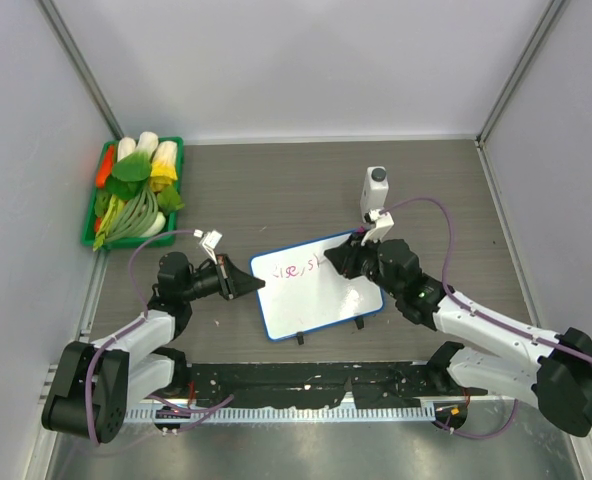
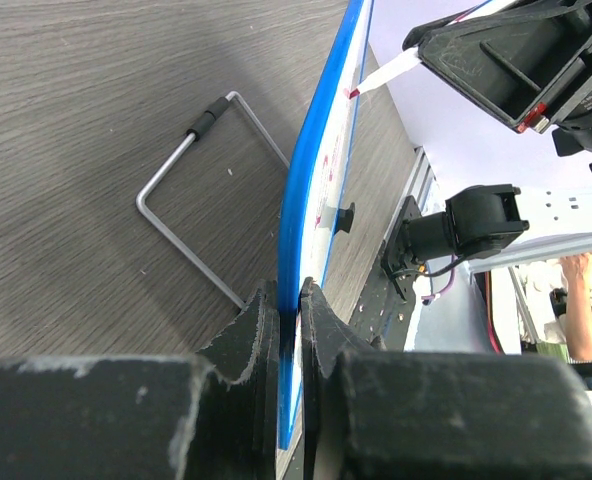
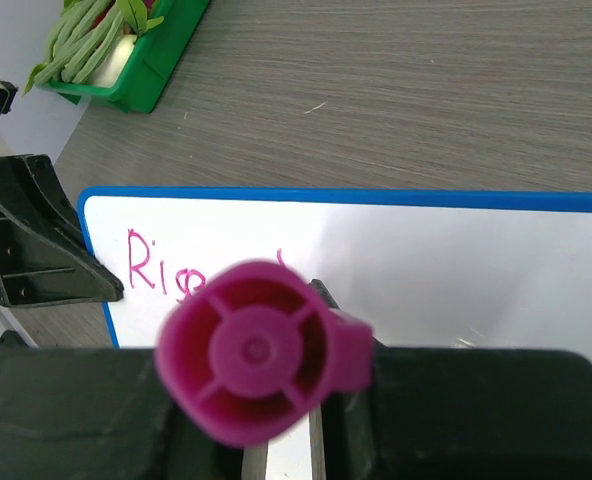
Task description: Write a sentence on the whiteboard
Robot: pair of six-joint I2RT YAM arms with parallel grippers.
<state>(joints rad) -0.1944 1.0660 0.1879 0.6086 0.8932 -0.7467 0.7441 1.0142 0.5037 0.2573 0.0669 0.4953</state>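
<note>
On the grey table, the blue-rimmed whiteboard carries pink writing.

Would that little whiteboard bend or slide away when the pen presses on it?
Probably stiff: the whiteboard shows a straight blue edge though the left gripper pinches just one side. Likely light, since it looks thin. It could skid on the table under a push from the marker, so the clamp seems wise.
</note>
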